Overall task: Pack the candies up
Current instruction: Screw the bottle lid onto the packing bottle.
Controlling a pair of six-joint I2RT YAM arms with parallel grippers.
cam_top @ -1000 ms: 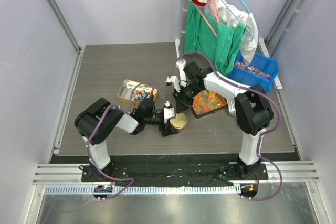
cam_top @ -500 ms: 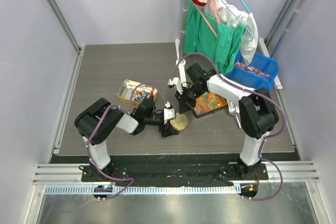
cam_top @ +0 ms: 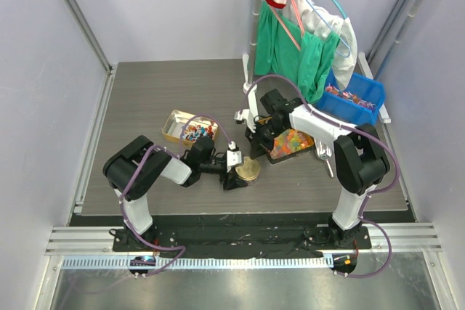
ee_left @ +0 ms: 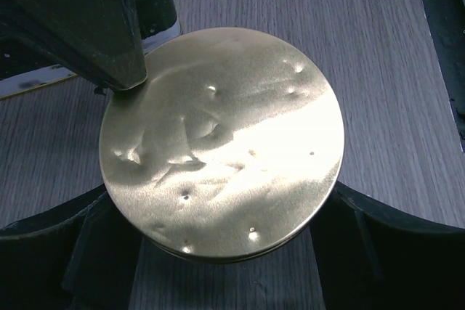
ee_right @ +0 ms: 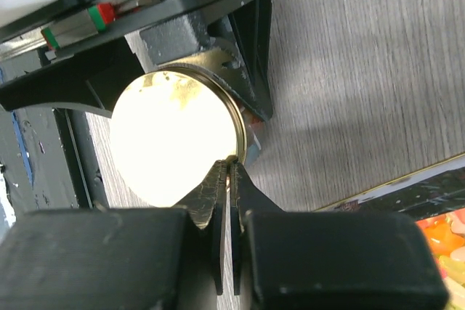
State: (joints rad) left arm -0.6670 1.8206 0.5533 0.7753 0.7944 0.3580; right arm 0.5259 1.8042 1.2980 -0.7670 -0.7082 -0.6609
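Currently, top view: the candies (cam_top: 191,133) lie in a shallow rectangular gold tin (cam_top: 171,123) on the bench (cam_top: 145,92), left of centre in the frame. More wrapped sweets fill a blue bin (cam_top: 350,115) at the right edge, under hanging green cloth.

Neither gripper is at the candies. Both work at a round gold tin (ee_left: 221,143) that stands on the bench just below centre, to the lower right of the rectangular tin and apart from it.

Left gripper (cam_top: 245,171): jaws spread wide, one finger on each side of the round tin. In the left wrist view the fingers (ee_left: 73,245) hug the tin's lower left and lower right edges; it reads as clamped on the tin. The candies lie up and to the left of this gripper, near but not touching.

Right gripper (ee_right: 229,168): comes down from the upper right onto the tin's rim. In the right wrist view the jaws are pressed almost together, only a thin slit between them, with the tips at the edge of the lid. Cannot tell whether the rim is nipped between them. The candies lie to its left, further off.

A tray of orange and yellow jelly pieces (cam_top: 290,143) sits just right of the right gripper.
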